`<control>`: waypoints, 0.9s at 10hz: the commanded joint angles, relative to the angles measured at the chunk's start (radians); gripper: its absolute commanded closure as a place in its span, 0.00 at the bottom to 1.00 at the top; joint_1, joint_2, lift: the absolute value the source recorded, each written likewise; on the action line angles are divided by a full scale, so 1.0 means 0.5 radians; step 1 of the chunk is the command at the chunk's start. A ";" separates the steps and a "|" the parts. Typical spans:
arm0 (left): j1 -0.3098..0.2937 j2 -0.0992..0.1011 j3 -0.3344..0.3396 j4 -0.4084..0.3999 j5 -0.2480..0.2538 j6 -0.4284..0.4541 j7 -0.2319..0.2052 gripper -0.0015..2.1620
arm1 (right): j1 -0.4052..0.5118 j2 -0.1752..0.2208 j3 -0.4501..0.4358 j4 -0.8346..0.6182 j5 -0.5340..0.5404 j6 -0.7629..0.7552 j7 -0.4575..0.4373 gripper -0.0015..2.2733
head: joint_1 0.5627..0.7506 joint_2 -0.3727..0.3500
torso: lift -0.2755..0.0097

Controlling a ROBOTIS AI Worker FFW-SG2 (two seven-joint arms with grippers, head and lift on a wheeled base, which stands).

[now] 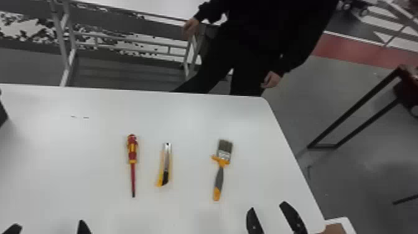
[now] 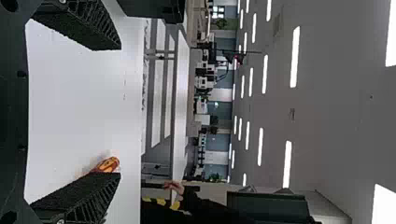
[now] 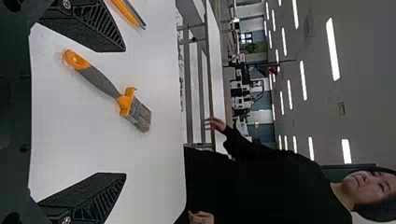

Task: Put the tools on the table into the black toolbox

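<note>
On the white table lie a red-and-yellow screwdriver (image 1: 132, 152), a yellow utility knife (image 1: 165, 165) and a paintbrush (image 1: 219, 174) with a grey-and-orange handle, side by side and apart. My left gripper (image 1: 49, 228) stands open at the bottom left, nearer than the screwdriver. My right gripper (image 1: 270, 214) is open at the bottom, to the right of the brush. In the left wrist view, the screwdriver's handle (image 2: 108, 164) shows beyond a finger of the left gripper (image 2: 119, 111). The right wrist view has the brush (image 3: 100, 80), untouched, beyond the open right gripper (image 3: 125, 112), and part of the knife (image 3: 128, 13).
A black object (image 1: 2, 112), possibly the toolbox, is cut off at the head view's left edge; a dark box-like thing (image 2: 154, 8) is also in the left wrist view. The table's right edge (image 1: 295, 155) slants past the brush. A white box with brown inside (image 1: 336, 228) is at the lower right.
</note>
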 commanded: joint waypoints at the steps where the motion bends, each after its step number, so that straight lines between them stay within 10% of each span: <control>1: 0.009 0.000 -0.002 -0.001 -0.006 0.011 0.005 0.01 | 0.010 0.000 -0.017 -0.007 -0.027 -0.012 0.044 0.03 | 0.70 0.03 | 0.70; 9: 0.009 0.000 0.004 0.026 0.022 0.011 0.005 0.01 | 0.013 0.015 -0.060 -0.001 -0.129 -0.012 0.130 0.03 | 0.70 0.03 | 0.70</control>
